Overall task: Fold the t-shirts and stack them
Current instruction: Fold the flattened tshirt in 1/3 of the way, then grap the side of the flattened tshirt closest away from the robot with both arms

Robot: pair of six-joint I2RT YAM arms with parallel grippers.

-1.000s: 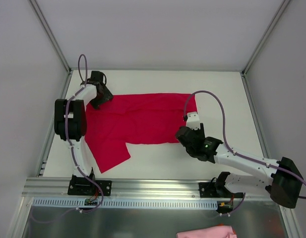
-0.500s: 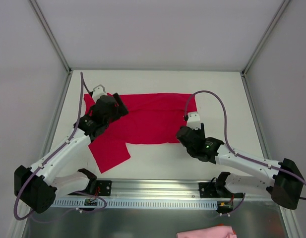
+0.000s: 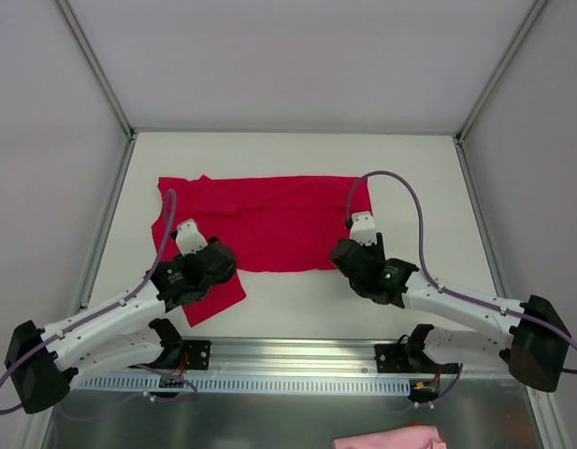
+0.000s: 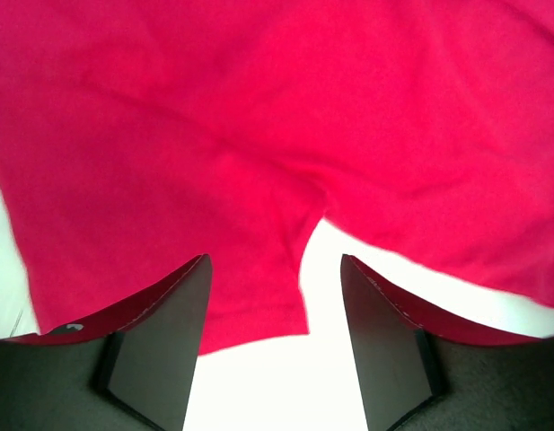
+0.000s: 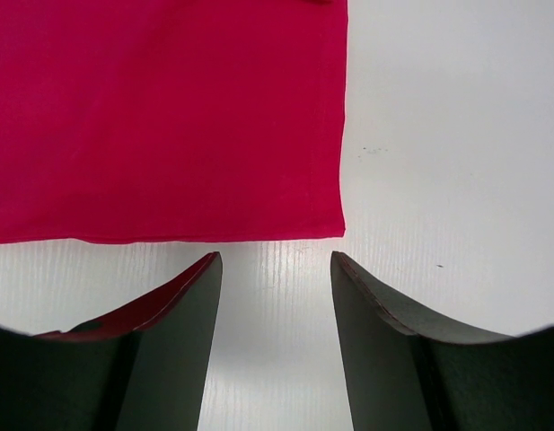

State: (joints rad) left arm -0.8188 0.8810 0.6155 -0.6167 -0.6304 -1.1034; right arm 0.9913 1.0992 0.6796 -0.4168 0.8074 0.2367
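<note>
Your left gripper [image 4: 275,269] has its fingers spread wide over the t-shirt [image 3: 269,220], where the near sleeve meets the body. Your right gripper [image 5: 275,262] is just as wide, just off its near right corner. It lies spread on the table [image 3: 297,299].

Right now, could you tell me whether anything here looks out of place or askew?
The red t-shirt has a rumpled far-left corner and one sleeve jutting near-left. A pink cloth lies off the table, at the bottom edge.
</note>
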